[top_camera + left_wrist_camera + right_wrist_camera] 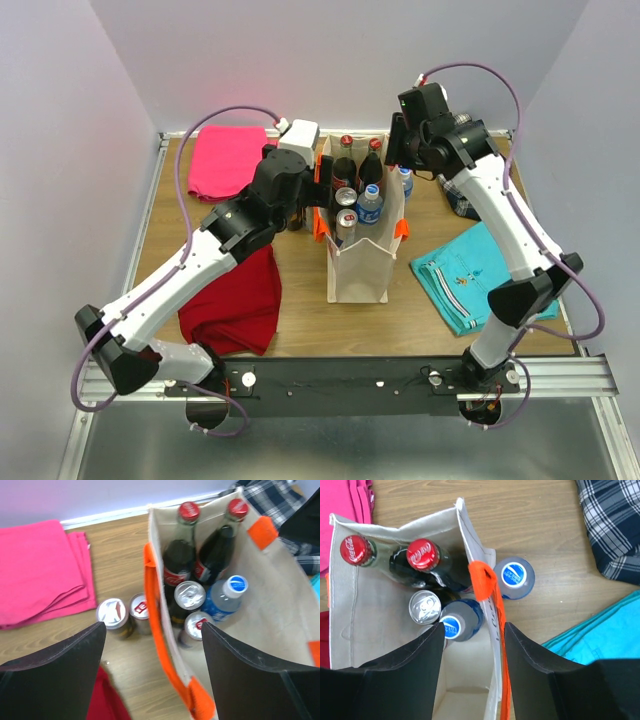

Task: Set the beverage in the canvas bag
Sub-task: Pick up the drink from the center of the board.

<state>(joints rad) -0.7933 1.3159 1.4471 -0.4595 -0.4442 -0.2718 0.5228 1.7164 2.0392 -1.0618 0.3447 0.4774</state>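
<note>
1. Your canvas bag [360, 275] stands upright and open near the middle of the table [305, 335], with an orange strap [485, 580] draped over each side wall.
2. Inside it, at the 12 o'clock end, two red-capped cola bottles [422, 555] stand side by side. Closer to you sit a silver can [425, 606], a second can [192, 625] and a blue-capped water bottle [227, 595].
3. A loose water bottle [516, 576] stands on the table just beside the bag's right wall, at about 2 o'clock from the bag's centre.
4. Two loose cans [112, 614] stand on the table just beside the bag's left wall, at 9 o'clock.
5. Your left pincer [153, 625] hangs above the bag's left wall, its fingers spread wide and pinching nothing.
6. Your right pincer [474, 625] hovers above the bag's right wall, its fingers apart with nothing gripped. The bagged water bottle's cap shows just beside its left finger.
7. Around the bag lie a pink cloth [225, 160] at 10 o'clock, a red cloth [240, 300] at 8 o'clock, a teal cloth [465, 275] at 4 o'clock and a plaid cloth [612, 525] at 2 o'clock.
</note>
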